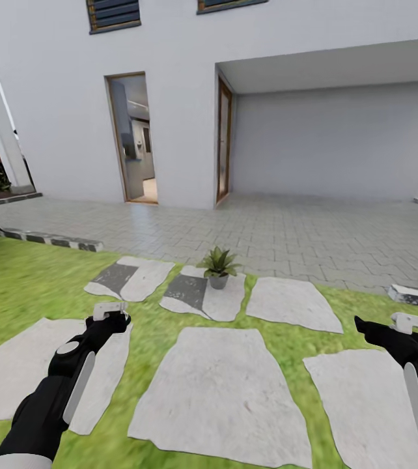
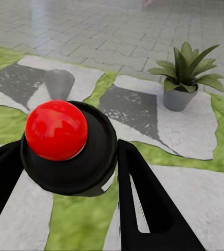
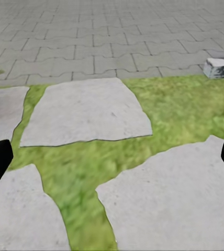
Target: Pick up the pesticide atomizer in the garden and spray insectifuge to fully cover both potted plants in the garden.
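Left hand (image 2: 65, 172) pinches the pesticide atomizer (image 2: 65, 141) (red-topped); right hand (image 3: 112, 162) spread; potted plant (image 1: 219, 266) fills its grey pot.

pesticide atomizer (image 2: 70, 146) is seen in the left wrist view from above: round black body with glossy red button top, held between the black fingers (image 2: 143, 198) of the left hand (image 1: 109, 317), upright as far as can be told. nozzle and label cannot be made out. one potted plant (image 1: 219, 266) is seen: small rosette of pointed green leaves in a little grey pot, upright, set on a pale stepping stone (image 1: 225, 296) of the garden (image 1: 20, 280), close to the grey paving edge, ahead of the atomizer and well apart from it.
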`<state>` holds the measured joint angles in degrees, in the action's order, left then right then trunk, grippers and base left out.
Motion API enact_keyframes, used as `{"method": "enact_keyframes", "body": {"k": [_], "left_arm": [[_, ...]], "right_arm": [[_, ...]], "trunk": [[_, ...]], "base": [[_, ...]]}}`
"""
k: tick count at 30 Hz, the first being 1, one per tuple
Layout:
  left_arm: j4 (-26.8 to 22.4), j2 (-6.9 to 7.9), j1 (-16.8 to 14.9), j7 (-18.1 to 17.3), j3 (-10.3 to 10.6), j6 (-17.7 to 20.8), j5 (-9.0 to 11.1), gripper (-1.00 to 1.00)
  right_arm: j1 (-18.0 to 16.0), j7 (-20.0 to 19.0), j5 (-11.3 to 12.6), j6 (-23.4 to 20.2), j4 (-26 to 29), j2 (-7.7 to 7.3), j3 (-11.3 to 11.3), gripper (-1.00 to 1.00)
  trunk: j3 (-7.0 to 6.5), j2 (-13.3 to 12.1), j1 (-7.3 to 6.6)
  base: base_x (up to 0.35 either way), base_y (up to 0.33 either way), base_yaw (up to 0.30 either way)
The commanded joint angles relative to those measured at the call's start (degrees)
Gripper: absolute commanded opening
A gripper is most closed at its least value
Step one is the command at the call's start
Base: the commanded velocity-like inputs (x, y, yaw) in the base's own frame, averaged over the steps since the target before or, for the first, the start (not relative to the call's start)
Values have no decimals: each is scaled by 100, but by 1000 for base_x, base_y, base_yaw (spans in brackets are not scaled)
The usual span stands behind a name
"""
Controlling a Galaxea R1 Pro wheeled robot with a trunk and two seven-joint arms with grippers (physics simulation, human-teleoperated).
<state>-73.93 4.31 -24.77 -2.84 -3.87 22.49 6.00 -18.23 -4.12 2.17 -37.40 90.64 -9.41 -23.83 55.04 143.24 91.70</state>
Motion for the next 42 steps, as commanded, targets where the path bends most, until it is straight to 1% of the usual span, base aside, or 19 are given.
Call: {"method": "enact_keyframes", "body": {"k": [1,20,42], "left_arm": [[-7,0,-2,-12,-9,36,59,-100],[-7,0,-2,-14,-9,36,59,-100],[-7,0,-2,-11,-9,36,59,-100]], "right_arm": [[-5,-19,21,-31,6,1,-7,100],[-5,-19,21,-31,6,1,-16,100],[-5,-19,21,-31,7,-1,-16,100]], "trunk": [[0,2,2],[-113,2,2],[-123,2,2]], "base": [[330,97,-164],[330,97,-165],[327,97,-12]]}}
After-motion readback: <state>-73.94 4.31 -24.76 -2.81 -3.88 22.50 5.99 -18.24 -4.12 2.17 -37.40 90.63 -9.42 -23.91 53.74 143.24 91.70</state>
